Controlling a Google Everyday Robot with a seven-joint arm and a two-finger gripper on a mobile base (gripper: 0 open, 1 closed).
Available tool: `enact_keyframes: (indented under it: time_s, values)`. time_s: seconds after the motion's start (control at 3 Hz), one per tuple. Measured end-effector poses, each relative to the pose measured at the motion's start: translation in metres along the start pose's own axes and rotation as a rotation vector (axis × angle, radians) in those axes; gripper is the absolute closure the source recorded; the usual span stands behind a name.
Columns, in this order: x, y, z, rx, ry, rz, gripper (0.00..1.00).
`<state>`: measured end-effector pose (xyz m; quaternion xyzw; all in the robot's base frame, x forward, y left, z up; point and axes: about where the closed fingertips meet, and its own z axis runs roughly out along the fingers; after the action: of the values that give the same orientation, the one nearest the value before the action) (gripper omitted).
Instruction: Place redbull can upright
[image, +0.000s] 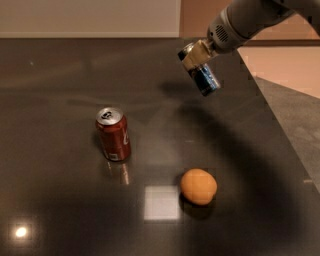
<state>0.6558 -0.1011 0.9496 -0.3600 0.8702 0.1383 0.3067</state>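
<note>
The redbull can is a slim blue-and-silver can, held tilted in the air above the far right part of the dark table. My gripper is at the top right on the end of the grey arm and is shut on the can's upper end. The can's lower end points down and to the right. It does not touch the table.
A wider red soda can stands upright left of centre. An orange lies near the front, right of centre. The table's right edge runs diagonally from the upper right to the lower right, with floor beyond it.
</note>
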Motion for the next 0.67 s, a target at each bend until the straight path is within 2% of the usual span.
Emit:
enact_keyframes:
  time_s: [0.33,0.67]
  values:
    - [-0.0039,0.0031,-0.0053,-0.051,-0.107,-0.111,1.0]
    - [-0.0049,0.0068,-0.0056,-0.096,-0.22,-0.178,1.0]
